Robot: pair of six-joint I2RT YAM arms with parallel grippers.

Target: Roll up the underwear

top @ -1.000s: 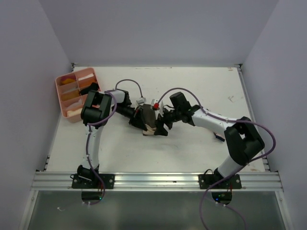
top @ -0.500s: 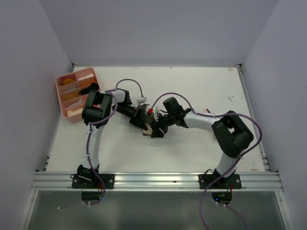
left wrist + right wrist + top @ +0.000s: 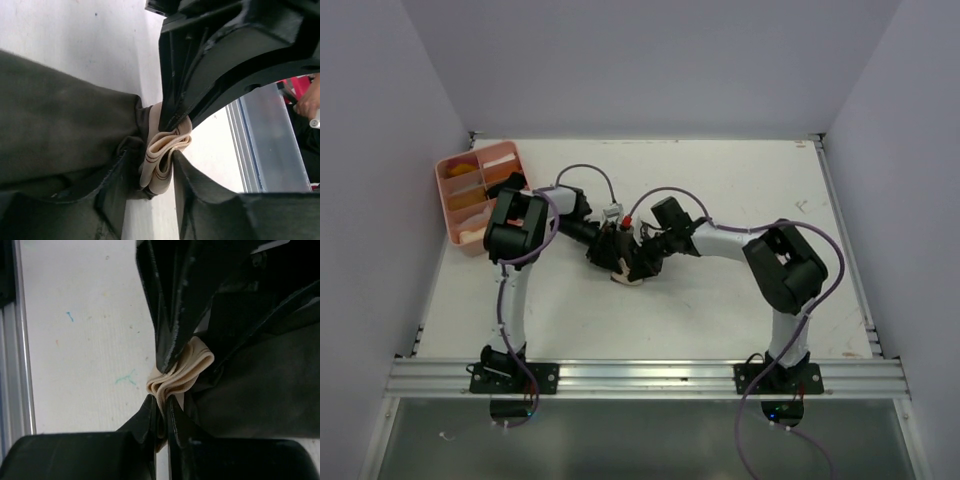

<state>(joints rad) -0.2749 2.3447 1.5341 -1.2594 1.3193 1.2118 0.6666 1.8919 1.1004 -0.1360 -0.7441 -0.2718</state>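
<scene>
Underwear [image 3: 55, 130]: dark olive, pale band [image 3: 182, 370], bunched on the surface [image 3: 80, 330].
Left end effector [image 3: 150, 167]: opening around the band (folded).
Right end effector [image 3: 161, 407]: closed on the same band.

Over in the far-left corner of the white table [image 3: 720, 180] sits a pink compartment tray [image 3: 446, 197], angled a little to the table's edges. There are orange pieces [image 3: 466, 197] in its middle sections and something pale [image 3: 478, 234] in the nearest one. A few small dark marks [image 3: 801, 206] show near the right edge. Close up, a teal squiggle [image 3: 126, 378] and a blue fleck [image 3: 70, 316] dot the surface. A metal rail [image 3: 640, 377] runs along the near edge, and pale lilac walls [image 3: 650, 60] close in the other three sides.
</scene>
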